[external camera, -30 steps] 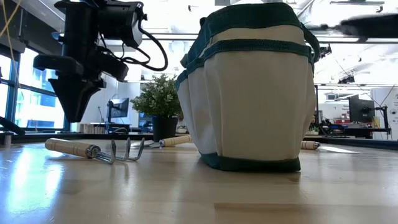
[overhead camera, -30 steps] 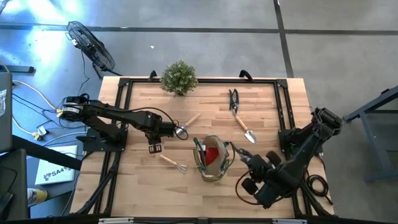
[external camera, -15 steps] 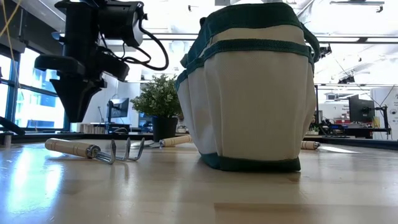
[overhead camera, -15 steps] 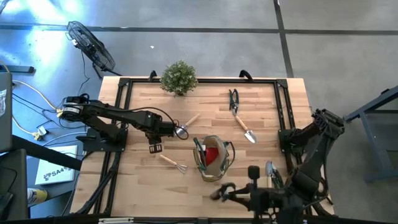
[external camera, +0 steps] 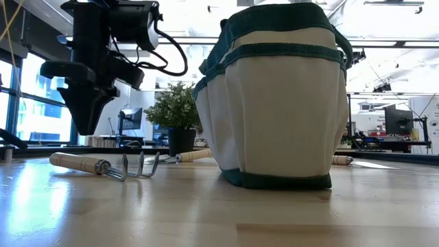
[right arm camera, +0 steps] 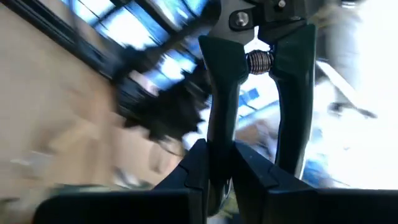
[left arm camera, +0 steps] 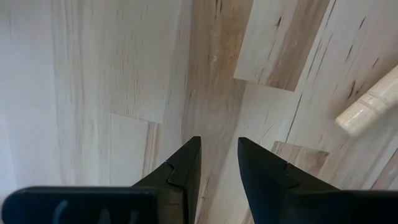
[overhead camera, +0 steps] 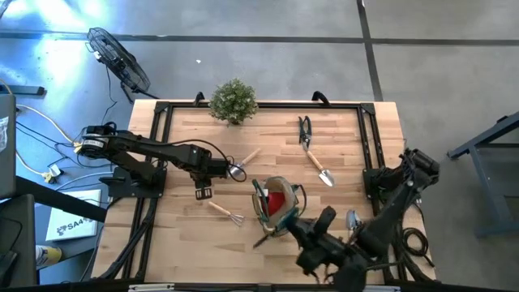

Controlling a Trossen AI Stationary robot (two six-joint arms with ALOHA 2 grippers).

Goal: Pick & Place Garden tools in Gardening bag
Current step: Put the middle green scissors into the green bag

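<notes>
The olive and tan gardening bag [overhead camera: 276,209] stands near the table's front middle, with a red cone-shaped piece [overhead camera: 280,200] inside; it fills the low view [external camera: 278,103]. My right gripper [overhead camera: 293,229] is just in front of the bag, shut on the green-handled pruners [overhead camera: 268,238]. My left gripper [overhead camera: 203,192] hangs open over bare wood left of the bag, fingers pointing down [left arm camera: 217,155]. The wooden-handled rake [overhead camera: 225,212] lies flat beside it. A trowel [overhead camera: 242,166], another trowel [overhead camera: 319,168] and dark snips [overhead camera: 304,127] lie farther back. My right gripper pinches one of the pruners' green handles [right arm camera: 221,134] between its two fingers, near the handle's free end; the other handle [right arm camera: 292,99] passes outside one finger. The fingers lie along the handle and point toward the table's left. The pruners stick out beyond the fingers, spring and pivot away from them.
A bushy potted plant [overhead camera: 233,100] stands at the far edge. A silvery blade [overhead camera: 350,219] shows by my right arm. A black frame [overhead camera: 162,113] runs round the table. Bare wood lies left of the rake and at the far left.
My right gripper has swung with the pruners from the bag's right side toward the table's near edge, then leftward to a spot just in front of the bag. My left gripper has kept still.
</notes>
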